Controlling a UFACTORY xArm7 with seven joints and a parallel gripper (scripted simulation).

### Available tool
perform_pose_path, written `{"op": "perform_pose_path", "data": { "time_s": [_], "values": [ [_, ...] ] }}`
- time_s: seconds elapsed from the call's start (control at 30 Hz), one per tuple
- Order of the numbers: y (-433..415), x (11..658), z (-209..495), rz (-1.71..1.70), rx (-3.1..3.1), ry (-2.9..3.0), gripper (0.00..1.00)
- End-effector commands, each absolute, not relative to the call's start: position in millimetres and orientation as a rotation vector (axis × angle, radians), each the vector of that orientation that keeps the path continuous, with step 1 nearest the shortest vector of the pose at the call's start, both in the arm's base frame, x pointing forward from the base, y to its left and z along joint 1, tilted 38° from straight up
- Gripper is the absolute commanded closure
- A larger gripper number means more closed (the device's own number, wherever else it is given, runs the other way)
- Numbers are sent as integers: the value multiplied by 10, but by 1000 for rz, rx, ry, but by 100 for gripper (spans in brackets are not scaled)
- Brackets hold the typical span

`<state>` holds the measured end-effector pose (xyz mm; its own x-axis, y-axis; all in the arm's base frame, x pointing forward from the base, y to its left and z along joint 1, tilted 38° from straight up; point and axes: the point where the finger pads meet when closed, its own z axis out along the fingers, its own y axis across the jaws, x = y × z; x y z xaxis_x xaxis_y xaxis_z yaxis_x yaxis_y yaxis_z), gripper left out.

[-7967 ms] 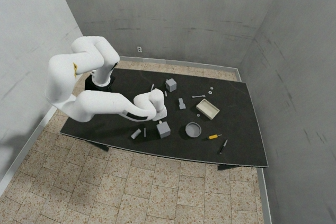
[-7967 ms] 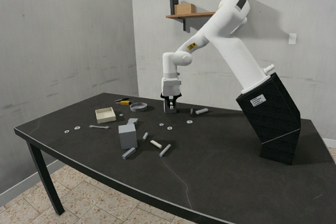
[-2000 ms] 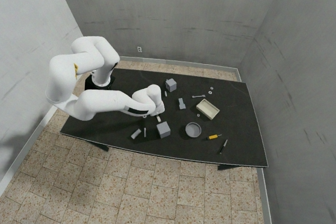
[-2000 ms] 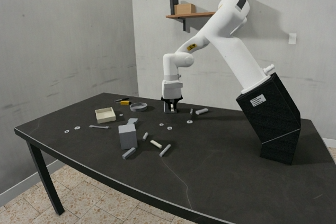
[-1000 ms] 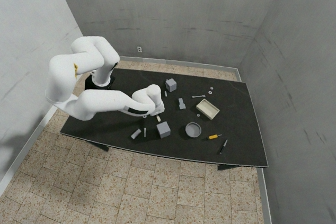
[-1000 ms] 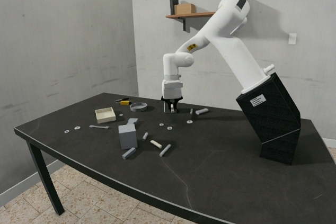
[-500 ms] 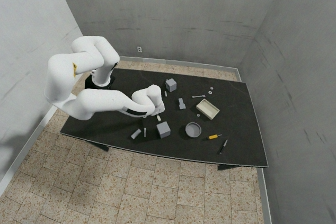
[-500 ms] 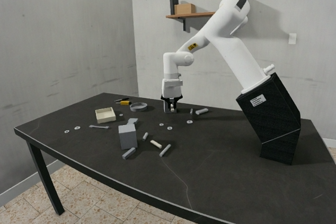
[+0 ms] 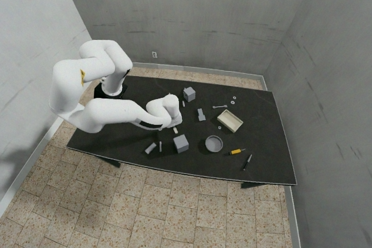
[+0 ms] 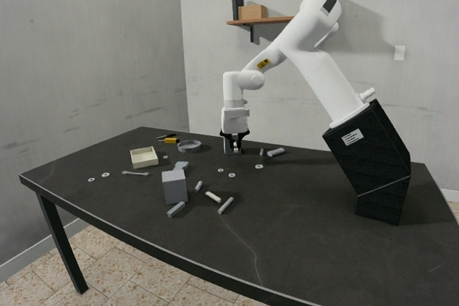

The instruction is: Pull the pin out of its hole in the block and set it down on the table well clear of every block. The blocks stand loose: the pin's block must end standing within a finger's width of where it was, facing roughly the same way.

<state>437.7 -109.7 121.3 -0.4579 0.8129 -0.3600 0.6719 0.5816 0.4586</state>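
A grey block [image 9: 181,143] stands near the table's front edge; in the exterior view it [image 10: 226,145] is mostly hidden behind the fingers. My gripper [image 10: 234,145] points straight down right beside it and is shut on a short cream pin [image 9: 175,130], seen as a light stub between the fingertips [image 10: 235,150]. The pin sits just off the block's upper left side in the top view. I cannot tell whether its end is still in the hole. A second grey block [image 9: 189,94] [image 10: 174,185] stands apart near the table's far side.
A cream tray [image 9: 229,120], a round grey dish [image 9: 213,143], a yellow-handled tool [image 9: 236,151] and a dark tool [image 9: 246,161] lie to the right. Loose grey pegs [image 9: 150,148] lie left of the block. More pegs [image 10: 213,196] and washers [image 10: 232,174] are scattered. The black robot base [image 10: 371,168] stands at one end.
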Motion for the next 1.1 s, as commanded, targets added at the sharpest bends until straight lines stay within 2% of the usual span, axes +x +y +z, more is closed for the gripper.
{"op": "perform_pose_path", "data": {
  "time_s": [0.0,1.07],
  "values": [
    [-1086,4369,1219,345,1183,2273,100],
    [-1006,4383,1115,346,1194,2274,100]
  ]
}}
